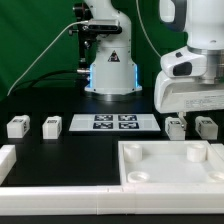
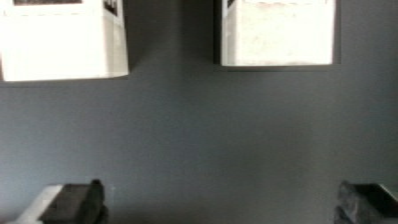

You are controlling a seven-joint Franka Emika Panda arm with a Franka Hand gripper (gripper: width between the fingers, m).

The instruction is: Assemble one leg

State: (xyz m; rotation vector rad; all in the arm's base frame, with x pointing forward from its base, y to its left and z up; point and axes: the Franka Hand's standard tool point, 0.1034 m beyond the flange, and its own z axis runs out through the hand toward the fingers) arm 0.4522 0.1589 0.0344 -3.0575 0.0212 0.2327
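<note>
Four small white legs with tags stand on the black table in the exterior view. Two are at the exterior view's left and two at its right. My gripper hangs just above the right pair. In the wrist view both of these legs show as white blocks, apart from my gripper. Its dark fingertips stand wide apart with only bare table between them. It is open and empty.
The marker board lies flat between the two pairs of legs. The large white square panel with raised rim lies in front of the right pair. A white L-shaped wall runs along the front left. The robot base stands at the back.
</note>
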